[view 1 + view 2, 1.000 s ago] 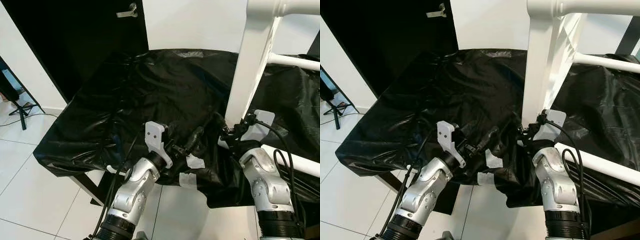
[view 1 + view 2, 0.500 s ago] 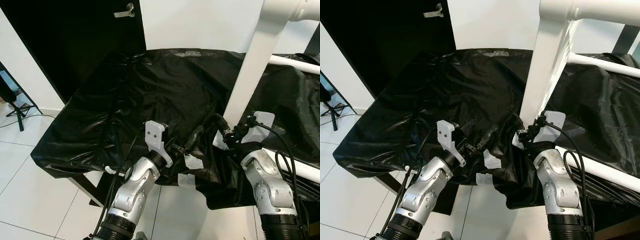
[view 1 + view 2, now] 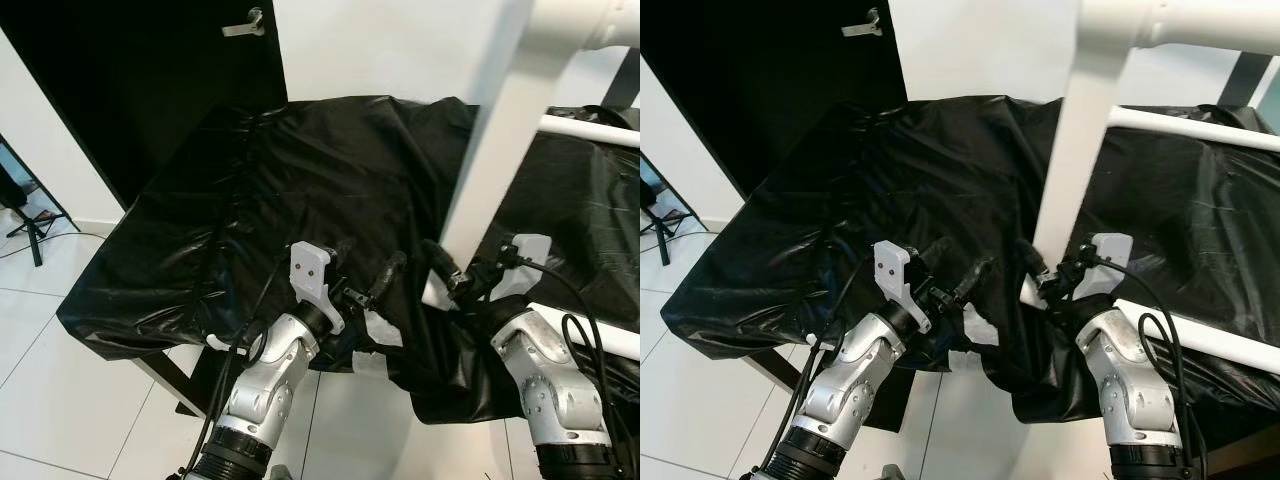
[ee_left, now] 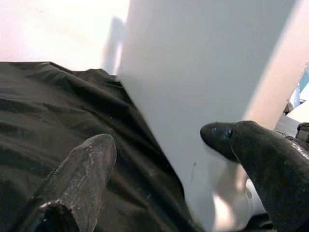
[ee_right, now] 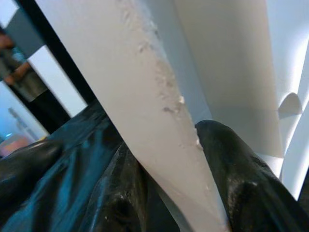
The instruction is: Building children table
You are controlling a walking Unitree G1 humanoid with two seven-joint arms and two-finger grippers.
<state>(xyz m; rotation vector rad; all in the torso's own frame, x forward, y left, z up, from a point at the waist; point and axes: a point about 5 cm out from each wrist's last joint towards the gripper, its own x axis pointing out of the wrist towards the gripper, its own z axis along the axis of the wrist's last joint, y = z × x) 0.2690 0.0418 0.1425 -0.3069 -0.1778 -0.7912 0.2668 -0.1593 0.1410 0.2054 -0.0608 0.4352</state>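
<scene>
Right gripper (image 3: 1050,285) clamps the white leg (image 3: 1072,160), still at a slant; left gripper (image 3: 368,273) waits wide open at 9 o'clock.

A table draped in crinkled black plastic sheet (image 3: 300,170) stands on pale floor tiles (image 3: 60,390), against a white wall (image 3: 370,50) beside a dark door (image 3: 150,80) with a metal handle (image 3: 245,24)

Two silver segmented metal arms, ribbed black wrist collars, looping black cables; left claw (image 3: 365,272) and right claw (image 3: 443,268): long black fingers, pale grey camera brackets.
</scene>
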